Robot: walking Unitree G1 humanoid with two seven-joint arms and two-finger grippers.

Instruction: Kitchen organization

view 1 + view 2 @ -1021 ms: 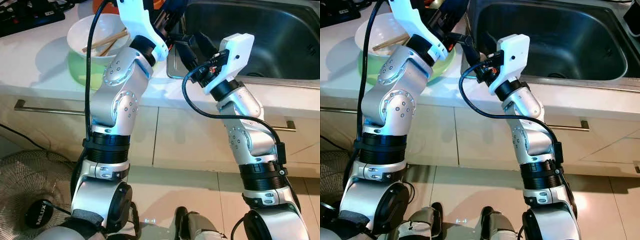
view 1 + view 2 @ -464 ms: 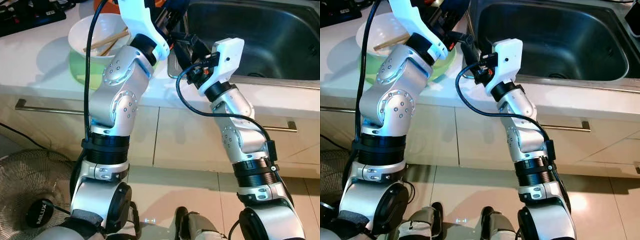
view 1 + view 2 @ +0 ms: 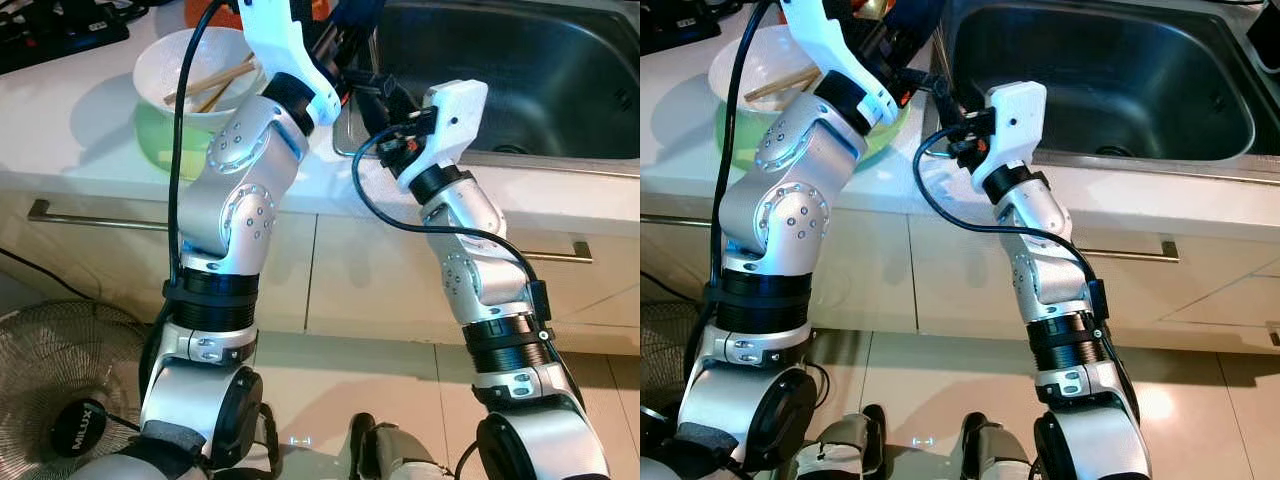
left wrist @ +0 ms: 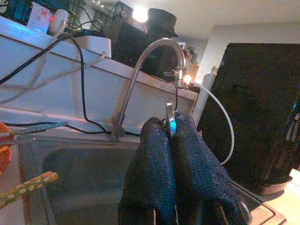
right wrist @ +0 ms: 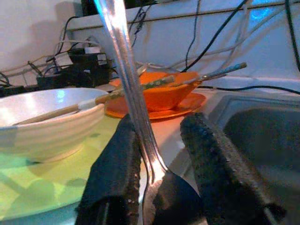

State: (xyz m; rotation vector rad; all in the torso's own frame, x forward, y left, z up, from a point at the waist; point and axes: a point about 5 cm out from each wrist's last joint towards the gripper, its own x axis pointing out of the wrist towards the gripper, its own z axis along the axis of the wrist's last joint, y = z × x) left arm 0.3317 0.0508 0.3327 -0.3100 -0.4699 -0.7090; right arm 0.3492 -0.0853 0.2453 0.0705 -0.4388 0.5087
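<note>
A metal spoon (image 5: 136, 108) is clamped in the left gripper (image 4: 171, 140) and presented between the spread right gripper (image 5: 161, 154) fingers for handover beside the sink (image 3: 1120, 80).

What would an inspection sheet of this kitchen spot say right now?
Surface: white counter beside a steel sink.
Job's things: metal spoon; white bowl holding chopsticks, on a green plate; orange bowl.
Clutter: black power strip at the counter's back.
Grippers: left pincer shut on the spoon's handle; right pincer open, a finger on either side of the spoon.
Cables: black cable looping off the right arm.
Surroundings: fan on the floor.
</note>
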